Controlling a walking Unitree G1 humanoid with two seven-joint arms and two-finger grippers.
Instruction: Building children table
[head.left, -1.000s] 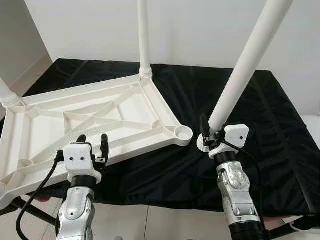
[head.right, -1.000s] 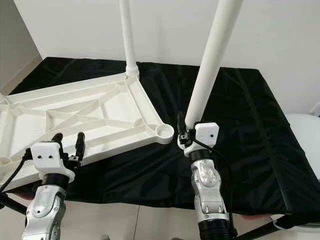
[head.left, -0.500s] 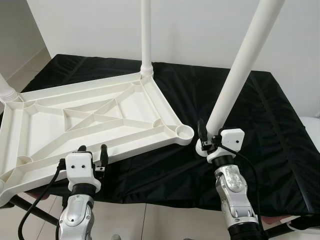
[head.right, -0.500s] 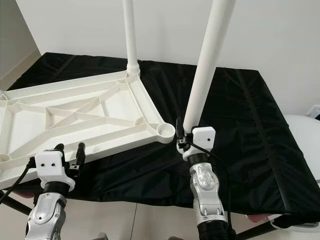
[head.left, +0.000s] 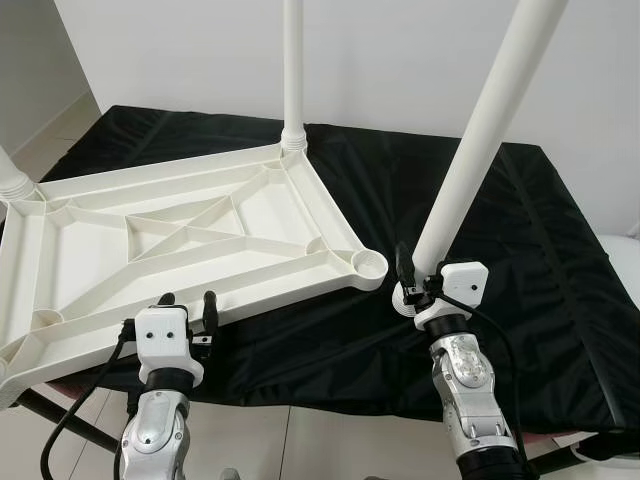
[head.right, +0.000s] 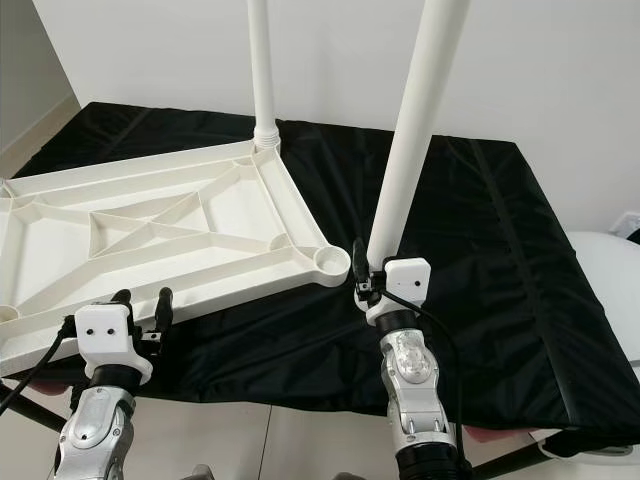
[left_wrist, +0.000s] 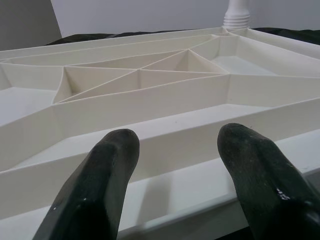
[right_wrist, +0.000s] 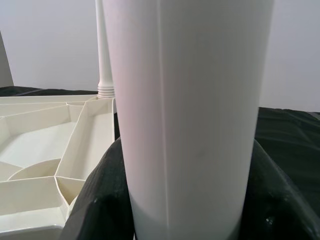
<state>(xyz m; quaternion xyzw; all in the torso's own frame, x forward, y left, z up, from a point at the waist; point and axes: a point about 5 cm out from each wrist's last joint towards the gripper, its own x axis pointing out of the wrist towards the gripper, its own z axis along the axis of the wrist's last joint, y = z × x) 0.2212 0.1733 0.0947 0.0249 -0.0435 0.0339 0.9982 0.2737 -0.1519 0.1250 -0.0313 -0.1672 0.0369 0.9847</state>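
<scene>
Fingers of right gripper (head.left: 408, 282) clamped on loose white leg (head.left: 478, 150), just beside empty corner socket (head.left: 371, 264) of upturned tabletop (head.left: 170, 240). Left gripper (head.left: 186, 309) open, empty, at near rim. Far leg (head.left: 292, 70) fitted; held leg not yet seated.

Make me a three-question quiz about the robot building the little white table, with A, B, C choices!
1. Where is the empty round socket on the white tabletop?
A. at the corner nearest the right gripper
B. at the far corner
C. in the middle

2. What colour is the cloth under everything?
A. red
B. black
C. green

3. What is the right gripper doing?
A. hanging open
B. holding a cup
C. gripping a white table leg

Answers:
1 A, the bare socket sits beside that gripper.
2 B, the cloth is black.
3 C, its fingers clasp the loose leg.
</scene>
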